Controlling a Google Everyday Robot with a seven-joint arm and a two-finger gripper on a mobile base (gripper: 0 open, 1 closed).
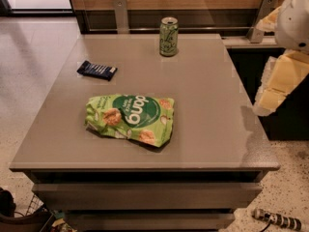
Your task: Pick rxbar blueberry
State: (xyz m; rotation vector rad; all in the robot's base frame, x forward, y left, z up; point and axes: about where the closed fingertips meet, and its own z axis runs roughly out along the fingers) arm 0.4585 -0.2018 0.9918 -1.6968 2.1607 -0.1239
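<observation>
On the left part of the grey table (212, 110), near its left edge, lies the rxbar blueberry (96, 70). It is a small flat bar in a dark blue wrapper with white lines of text, and nothing touches it. Nearer to the front edge and more to the middle lies a large green chip bag (130, 119), crumpled, with its white lettering upside down; it is apart from the bar. At the back of the table, right of the bar and well apart from it, a green drink can (168, 36) stands upright. At the far right, beyond the right edge of the table, hangs the cream-coloured gripper (270, 98). It is well apart from the bar, and it is open.
</observation>
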